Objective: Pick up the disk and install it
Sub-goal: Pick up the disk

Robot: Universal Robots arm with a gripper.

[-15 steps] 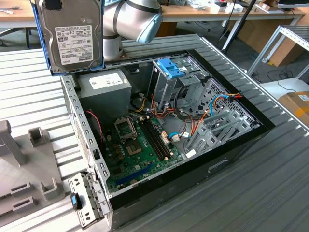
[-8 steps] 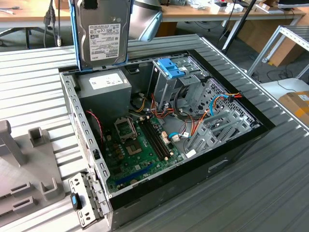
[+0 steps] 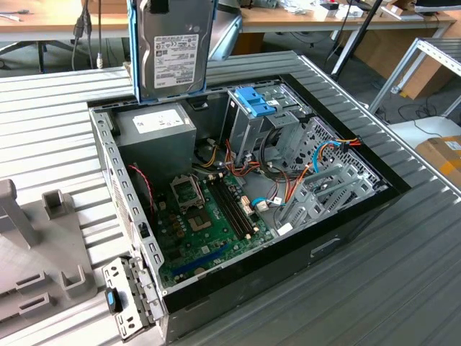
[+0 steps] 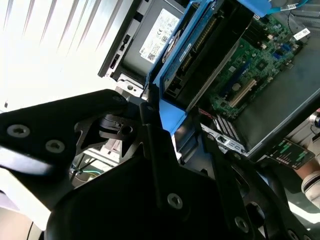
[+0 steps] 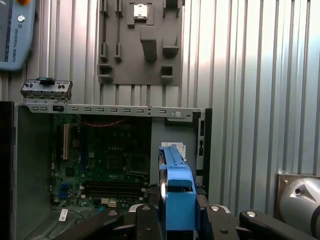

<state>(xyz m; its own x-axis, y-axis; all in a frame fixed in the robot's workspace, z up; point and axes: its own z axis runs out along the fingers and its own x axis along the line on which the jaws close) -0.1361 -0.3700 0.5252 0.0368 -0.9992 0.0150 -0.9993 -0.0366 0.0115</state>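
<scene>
Up above the open computer case (image 3: 392, 189), the gripper (image 5: 179, 215) was clamped on the upright disk (image 3: 175, 54), its white label's print unreadable.

I log: ribbed metal desk (image 3: 57, 108) | open computer case (image 3: 331, 245) lying on it | grey fixture plate (image 3: 29, 245) beside case, exterior view's left | small metal bracket (image 3: 126, 299) by case corner

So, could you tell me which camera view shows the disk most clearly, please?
The exterior view: the disk hangs upright over the open case, its labelled face and blue side rails plain. The second wrist view shows it nearly edge-on; the first wrist view shows mostly its blue end tab.
</scene>
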